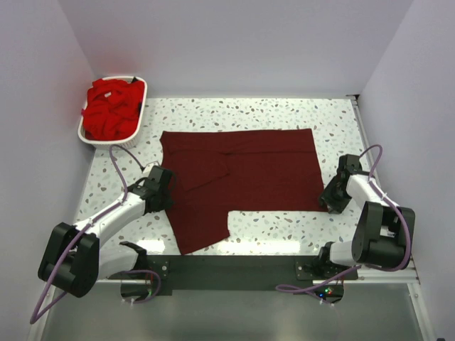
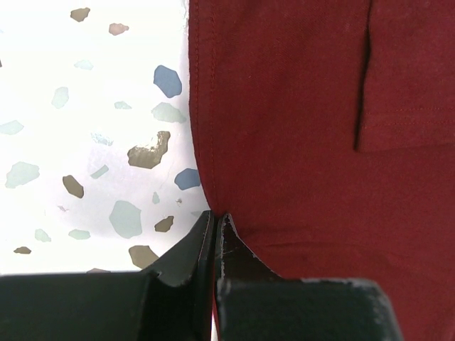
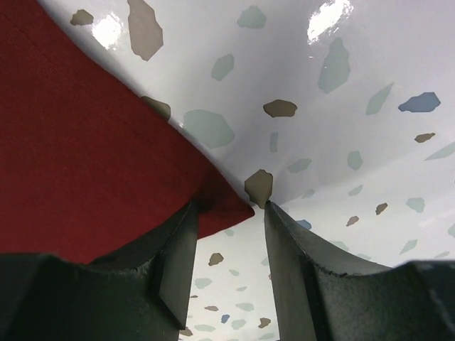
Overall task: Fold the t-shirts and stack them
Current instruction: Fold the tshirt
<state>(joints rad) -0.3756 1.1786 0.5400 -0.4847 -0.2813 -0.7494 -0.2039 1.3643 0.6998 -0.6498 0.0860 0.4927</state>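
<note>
A dark maroon t-shirt (image 1: pixel 249 170) lies spread flat on the speckled table, with one sleeve or flap reaching toward the near edge. My left gripper (image 1: pixel 165 192) is at its left edge. In the left wrist view the gripper (image 2: pixel 215 217) is shut, pinching the hem of the maroon cloth (image 2: pixel 298 106). My right gripper (image 1: pixel 331 200) is at the shirt's near right corner. In the right wrist view it (image 3: pixel 229 207) is open, and the cloth corner (image 3: pixel 85 142) lies between its fingers. Several bright red t-shirts (image 1: pixel 110 106) are piled in the basket.
A white slotted basket (image 1: pixel 141 114) stands at the far left corner of the table (image 1: pixel 284 234). White walls close in the left, back and right sides. A black base plate (image 1: pixel 234 266) runs along the near edge between the arm bases.
</note>
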